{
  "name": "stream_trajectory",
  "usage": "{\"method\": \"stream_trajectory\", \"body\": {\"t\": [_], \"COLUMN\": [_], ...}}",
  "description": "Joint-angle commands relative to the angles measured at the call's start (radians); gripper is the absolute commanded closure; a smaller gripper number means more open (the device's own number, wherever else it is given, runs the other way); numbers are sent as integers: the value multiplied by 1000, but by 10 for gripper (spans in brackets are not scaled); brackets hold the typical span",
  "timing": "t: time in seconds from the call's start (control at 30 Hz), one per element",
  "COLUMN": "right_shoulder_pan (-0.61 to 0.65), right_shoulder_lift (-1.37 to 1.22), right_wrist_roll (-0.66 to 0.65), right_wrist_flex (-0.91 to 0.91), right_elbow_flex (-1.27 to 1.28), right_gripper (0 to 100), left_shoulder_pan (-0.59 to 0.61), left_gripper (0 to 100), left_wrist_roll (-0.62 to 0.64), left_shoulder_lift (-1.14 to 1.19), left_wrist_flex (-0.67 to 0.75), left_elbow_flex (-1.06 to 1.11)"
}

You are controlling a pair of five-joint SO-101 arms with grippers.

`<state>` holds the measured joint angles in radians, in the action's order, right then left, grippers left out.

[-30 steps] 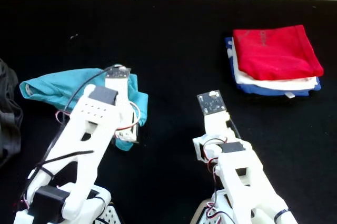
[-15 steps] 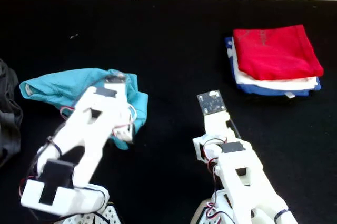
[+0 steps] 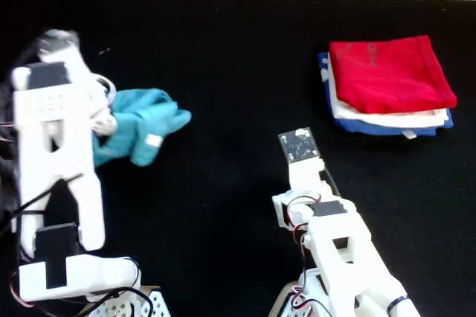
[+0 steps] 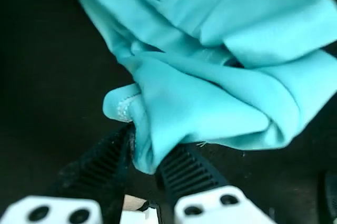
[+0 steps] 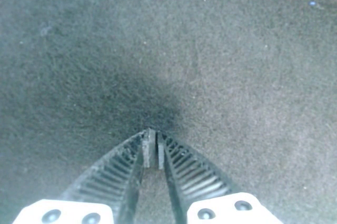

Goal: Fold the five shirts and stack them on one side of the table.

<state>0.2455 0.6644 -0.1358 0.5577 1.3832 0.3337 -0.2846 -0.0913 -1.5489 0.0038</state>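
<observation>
Three shirts sit in the stack (image 3: 387, 86); I am dragging the teal shirt (image 4: 210, 77).
My left gripper (image 4: 145, 153) is pinched shut on a bunched edge of it, just past my fingertips. I just swung out left and pulled it along, so it is crumpled, not folded yet. My right gripper (image 5: 152, 148) is closed on nothing.
</observation>
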Motion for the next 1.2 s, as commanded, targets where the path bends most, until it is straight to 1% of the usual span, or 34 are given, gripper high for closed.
{"method": "stream_trajectory", "body": {"t": [0.0,0.1,0.17,0.27,0.37,0.43,0.53,0.6,0.73,0.87,0.97,1.07,1.17], "right_shoulder_pan": [-13,-13,-13,-13,-13,-13,-13,-13,-13,-13,-13,-13,-13], "right_shoulder_lift": [-8,-8,-8,-8,-8,-8,-8,-8,-8,-8,-8,-8,-8], "right_wrist_roll": [8,8,8,8,8,8,8,8,8,8,8,8,8], "right_wrist_flex": [-30,-30,-30,-30,-28,-28,-28,-28,-28,-28,-30,-30,-30], "right_elbow_flex": [4,4,4,4,4,4,4,4,4,4,4,4,4], "right_gripper": [968,968,968,968,968,968,968,968,968,968,968,968,968], "left_shoulder_pan": [61,77,74,61,65,90,128,140,130,67,-24,-108,-194], "left_gripper": [991,991,991,987,985,949,844,795,790,790,790,790,790], "left_wrist_roll": [-8,-8,-12,-91,-143,-147,-147,-146,-143,-147,-147,-147,-147], "left_shoulder_lift": [-5,-4,5,28,93,145,222,255,226,133,54,-8,-58], "left_wrist_flex": [-78,-130,-149,-135,-78,-25,55,91,81,-89,-203,-212,-212], "left_elbow_flex": [-185,-265,-266,-165,-62,-38,-41,-41,-59,-140,-168,-91,33]}}
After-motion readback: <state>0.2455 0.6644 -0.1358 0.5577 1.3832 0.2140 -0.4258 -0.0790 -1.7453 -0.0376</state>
